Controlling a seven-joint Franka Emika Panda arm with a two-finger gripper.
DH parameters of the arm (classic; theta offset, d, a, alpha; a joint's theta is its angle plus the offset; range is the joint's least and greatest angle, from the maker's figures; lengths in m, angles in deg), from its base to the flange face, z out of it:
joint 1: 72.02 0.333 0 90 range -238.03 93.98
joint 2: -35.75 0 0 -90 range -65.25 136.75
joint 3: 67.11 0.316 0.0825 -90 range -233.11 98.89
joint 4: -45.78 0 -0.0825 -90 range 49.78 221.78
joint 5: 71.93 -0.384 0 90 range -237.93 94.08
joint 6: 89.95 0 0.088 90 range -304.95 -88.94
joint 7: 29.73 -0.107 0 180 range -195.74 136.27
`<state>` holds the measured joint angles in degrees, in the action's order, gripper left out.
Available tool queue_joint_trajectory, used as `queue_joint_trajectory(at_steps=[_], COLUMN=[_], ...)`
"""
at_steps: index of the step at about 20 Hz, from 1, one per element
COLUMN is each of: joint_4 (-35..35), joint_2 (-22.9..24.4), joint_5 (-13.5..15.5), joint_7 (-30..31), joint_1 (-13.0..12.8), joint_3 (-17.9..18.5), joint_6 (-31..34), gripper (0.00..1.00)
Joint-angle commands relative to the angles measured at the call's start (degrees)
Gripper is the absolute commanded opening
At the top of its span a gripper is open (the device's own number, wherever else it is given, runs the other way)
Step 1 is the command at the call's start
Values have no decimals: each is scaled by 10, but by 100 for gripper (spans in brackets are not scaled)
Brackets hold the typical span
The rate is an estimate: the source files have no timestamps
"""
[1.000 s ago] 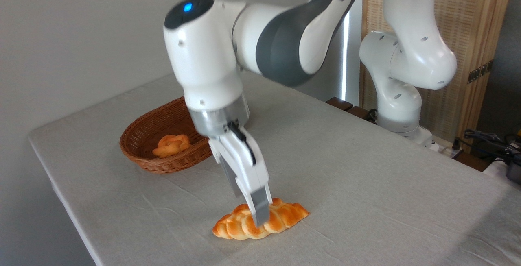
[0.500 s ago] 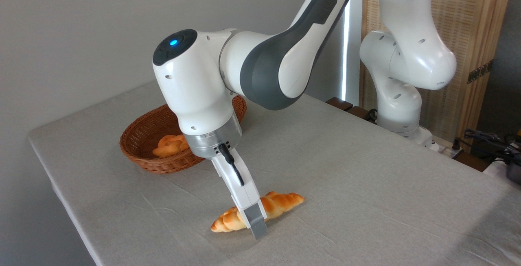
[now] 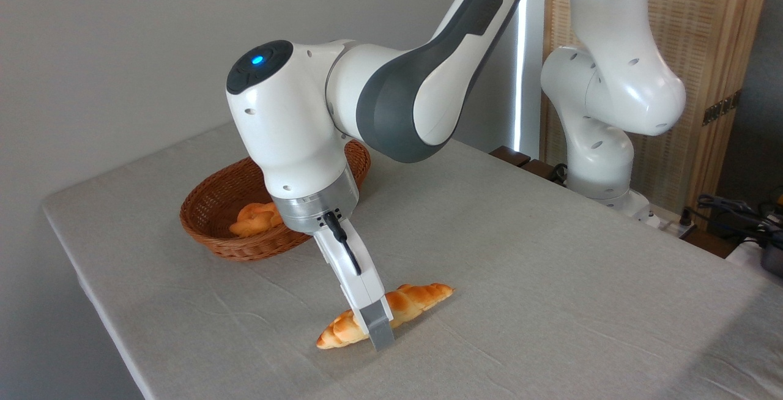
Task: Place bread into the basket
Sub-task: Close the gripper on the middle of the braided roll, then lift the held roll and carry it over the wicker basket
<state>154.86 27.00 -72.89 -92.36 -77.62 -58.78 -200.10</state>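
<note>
Basket (image 3: 214, 216) at left rear of bench (image 3: 550, 277), holding one small round bun (image 3: 252, 218). Bread (image 3: 408, 303) lies on the bench in front of the basket, well apart from it, tilted up to the right. End effector (image 3: 376, 329) down over the loaf's middle, fingers only starting to close on it; far finger hidden.

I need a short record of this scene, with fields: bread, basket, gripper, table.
bread: long braided loaf on the table, in front of the basket, not in it
basket: wicker, holding a small bun
gripper: down at the loaf's middle, near finger in front; grip cannot be confirmed
table: grey cloth
</note>
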Motion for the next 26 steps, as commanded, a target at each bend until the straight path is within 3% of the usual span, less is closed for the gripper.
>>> queue_joint_trajectory(at_steps=[1, 14, 18, 23, 26], joint_4=[-2, -4, -7, -16, -39], joint_2=[3, 14, 50, 80, 80], joint_5=[10, 11, 61, 71, 105], joint_7=[-6, -4, -2, 71, 142], joint_1=[0, 0, -1, -8, -8], joint_3=[0, -1, -8, -87, -139], joint_6=[6, 9, 9, 8, 8], gripper=[42, 39, 39, 39, 39])
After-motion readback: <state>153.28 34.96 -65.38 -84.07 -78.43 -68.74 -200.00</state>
